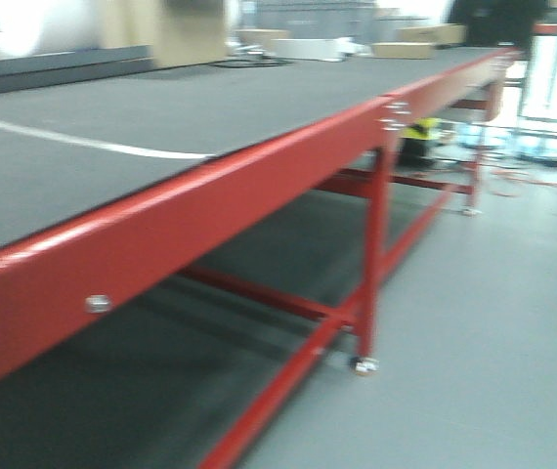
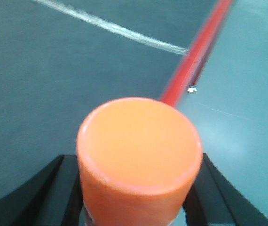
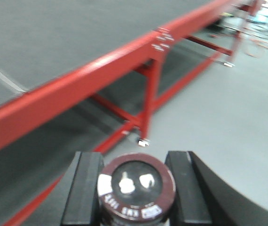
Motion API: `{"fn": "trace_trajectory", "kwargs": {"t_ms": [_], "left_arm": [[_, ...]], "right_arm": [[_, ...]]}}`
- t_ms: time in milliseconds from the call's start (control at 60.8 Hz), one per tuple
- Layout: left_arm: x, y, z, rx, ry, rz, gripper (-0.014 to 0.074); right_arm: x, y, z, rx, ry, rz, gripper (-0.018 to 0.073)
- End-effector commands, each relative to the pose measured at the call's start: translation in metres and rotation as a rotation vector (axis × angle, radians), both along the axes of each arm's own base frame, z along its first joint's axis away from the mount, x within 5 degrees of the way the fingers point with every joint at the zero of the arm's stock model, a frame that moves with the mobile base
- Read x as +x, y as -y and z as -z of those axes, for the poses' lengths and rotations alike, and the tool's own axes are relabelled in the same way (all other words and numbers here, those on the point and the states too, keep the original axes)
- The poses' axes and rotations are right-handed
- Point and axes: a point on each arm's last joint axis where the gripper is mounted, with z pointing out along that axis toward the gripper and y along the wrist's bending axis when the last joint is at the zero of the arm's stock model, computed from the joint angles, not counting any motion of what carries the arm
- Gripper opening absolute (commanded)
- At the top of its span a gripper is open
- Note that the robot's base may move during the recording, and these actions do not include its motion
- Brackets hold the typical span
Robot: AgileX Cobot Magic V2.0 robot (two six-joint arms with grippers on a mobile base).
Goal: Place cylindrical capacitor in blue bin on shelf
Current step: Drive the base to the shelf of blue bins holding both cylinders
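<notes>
Left wrist-mounted view first: the left claw (image 2: 134,165) is clamped on a fat orange cylinder (image 2: 138,141), with black fingers (image 2: 40,193) pressed to both its sides. Beneath it runs the grey counter (image 2: 54,84), a white line (image 2: 115,29) slanting across it and the red rail (image 2: 197,56) marking its edge. Over to the front-facing view, and everything is smeared, so my read is that the base is on the move: this is the carry leg of the job, not the drop. The counter fills the left, long and bare up close, with boxes (image 1: 406,47) only at its far end. The red rail cuts diagonally from near left to far right, a leg (image 1: 374,254) drops from it to a caster (image 1: 362,364), and right of that the floor (image 1: 493,322) lies wide open. That's the lane to use. Right wrist-mounted view now: the right claw (image 3: 135,162) grips the cylindrical capacitor (image 3: 136,186), dark and upright, its maroon-rimmed top carrying pale markings, squeezed between both fingers. So the task's thing is in hand, riding over the floor to the right of the rail. No shelf and no blue bin in sight yet; a pale frame at the far right is too blurred to call. Next move, as I judge it: find the shelf, square up to it, then reach the right arm over a bin's lip before letting go. Mind the rail and that caster on the left while passing.
</notes>
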Motion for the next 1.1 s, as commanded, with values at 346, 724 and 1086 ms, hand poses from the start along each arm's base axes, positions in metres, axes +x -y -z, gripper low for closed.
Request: {"fn": "trace_trajectory", "kwargs": {"t_ms": [346, 724, 1086], "left_arm": [[-0.0010, 0.0008, -0.0051, -0.005, 0.033, 0.010, -0.0111], [-0.0010, 0.0008, -0.0051, -0.005, 0.033, 0.010, -0.0111], [-0.0010, 0.0008, -0.0051, -0.005, 0.033, 0.010, -0.0111]], "right_arm": [[-0.0015, 0.0003, -0.0045, -0.002, 0.037, 0.001, -0.0025], [-0.0015, 0.0003, -0.0045, -0.002, 0.037, 0.001, -0.0025], [-0.0027, 0.0004, -0.0048, -0.002, 0.041, 0.001, -0.0025]]}}
